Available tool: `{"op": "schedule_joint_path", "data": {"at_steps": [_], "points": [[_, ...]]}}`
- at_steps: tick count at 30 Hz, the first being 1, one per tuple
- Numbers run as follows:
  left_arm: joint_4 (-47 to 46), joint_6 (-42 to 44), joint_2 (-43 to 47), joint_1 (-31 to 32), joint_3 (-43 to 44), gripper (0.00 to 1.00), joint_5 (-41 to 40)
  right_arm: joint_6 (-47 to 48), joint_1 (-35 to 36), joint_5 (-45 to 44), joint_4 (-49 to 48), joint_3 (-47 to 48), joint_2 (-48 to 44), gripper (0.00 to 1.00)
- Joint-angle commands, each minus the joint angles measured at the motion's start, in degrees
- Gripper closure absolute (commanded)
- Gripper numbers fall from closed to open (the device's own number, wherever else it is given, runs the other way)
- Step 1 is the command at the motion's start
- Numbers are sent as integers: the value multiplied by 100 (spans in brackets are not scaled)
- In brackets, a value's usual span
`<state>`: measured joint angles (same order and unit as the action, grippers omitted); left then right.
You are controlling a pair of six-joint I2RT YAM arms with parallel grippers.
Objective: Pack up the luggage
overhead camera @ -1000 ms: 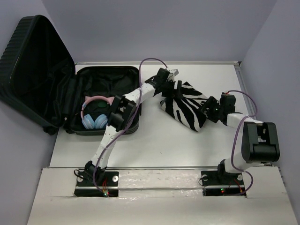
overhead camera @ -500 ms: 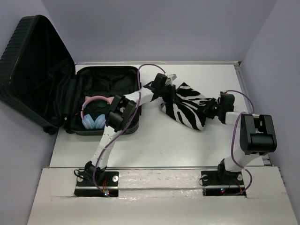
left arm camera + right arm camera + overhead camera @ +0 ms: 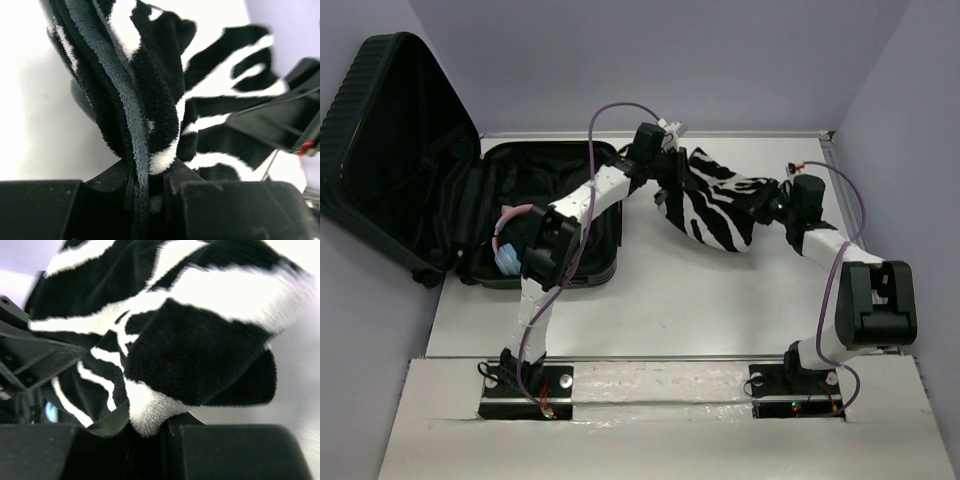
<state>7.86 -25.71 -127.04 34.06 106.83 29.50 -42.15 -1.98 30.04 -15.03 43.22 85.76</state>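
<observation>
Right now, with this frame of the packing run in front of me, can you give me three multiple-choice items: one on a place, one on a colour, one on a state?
1. Where is the blanket relative to the luggage?
A) inside it
B) to its right, outside it
C) draped over its lid

2. What colours is the blanket?
A) black and white
B) red and yellow
C) plain green

3. How do the left gripper and right gripper stand?
A) both open
B) only the left shut
C) both shut on the blanket

Answers:
1 B, since the top view shows it right of the open luggage.
2 A, since zebra stripes show in every view.
3 C, since each wrist view shows fleece pinched between the fingers.
</observation>
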Motion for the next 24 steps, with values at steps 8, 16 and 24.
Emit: {"op": "schedule_joint_path", "data": {"at_steps": [8,16,24], "points": [[691,251,2287,-1935,95,94,-189,-373,1919,-315,123,3381,1223,93],[717,585,3993,-3247,-2102,94,-2480,171,3299,-648,1280,5885,3147,90],[1245,1060,5126,-3556,-3326,1,-4846,1314,3793,-1079,3269,8325,4863,0]]}}
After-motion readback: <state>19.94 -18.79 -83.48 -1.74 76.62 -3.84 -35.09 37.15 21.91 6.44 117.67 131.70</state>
